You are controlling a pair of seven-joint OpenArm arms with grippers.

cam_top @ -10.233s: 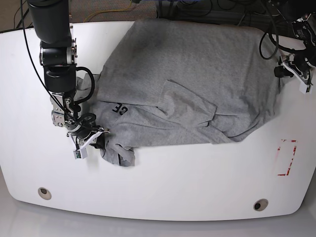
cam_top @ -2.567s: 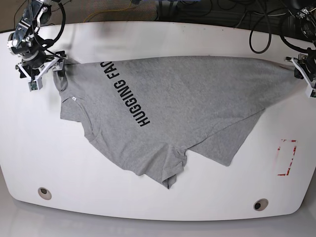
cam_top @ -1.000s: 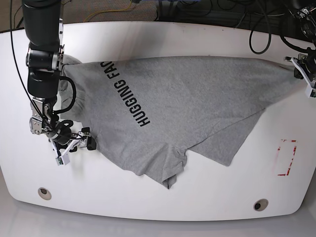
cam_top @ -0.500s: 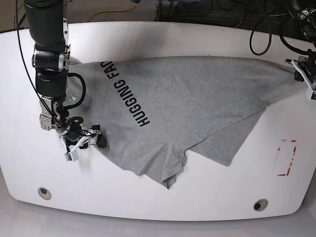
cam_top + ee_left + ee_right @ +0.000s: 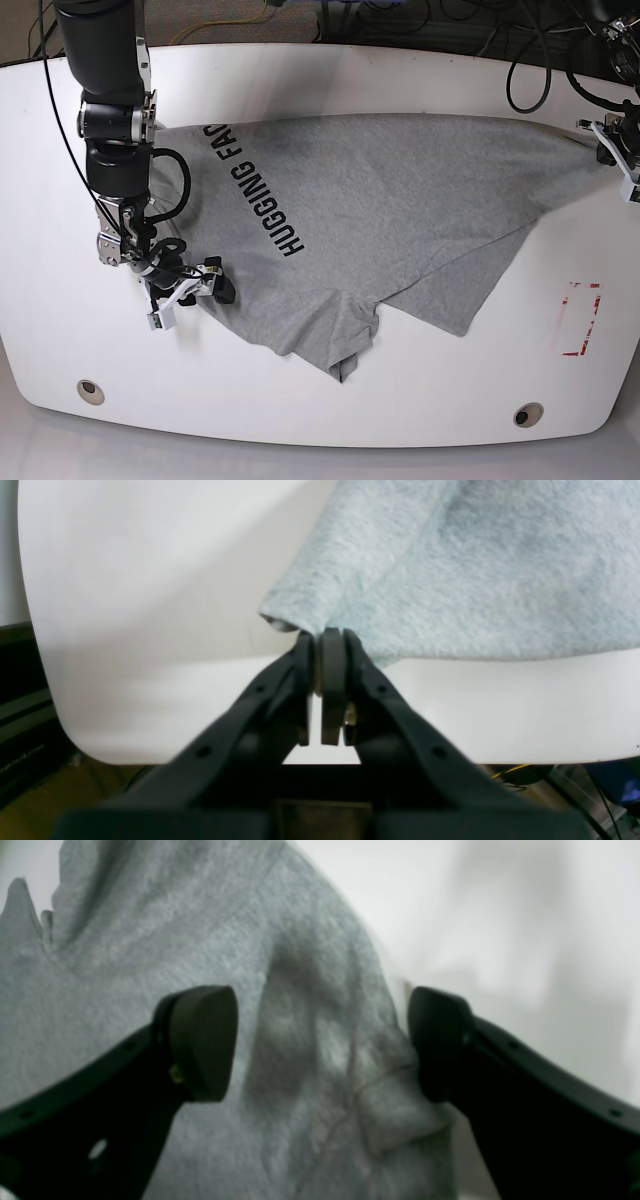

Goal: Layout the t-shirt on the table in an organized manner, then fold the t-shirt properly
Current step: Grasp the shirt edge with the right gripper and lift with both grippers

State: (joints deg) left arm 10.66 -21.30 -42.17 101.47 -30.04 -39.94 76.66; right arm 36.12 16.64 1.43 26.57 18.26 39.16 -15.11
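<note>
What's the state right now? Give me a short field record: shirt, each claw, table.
shirt: grey t-shirt spread diagonally on the table, not flat; black lettering face up, lower hem folded over near the front edge
left claw: left claw shut, pinching a corner of the shirt at the table's edge
right claw: right claw open, fingers either side of a wrinkled edge of the shirt, not gripping
table: white table, with red tape mark and two grommet holes uncovered
fold: not started
</note>
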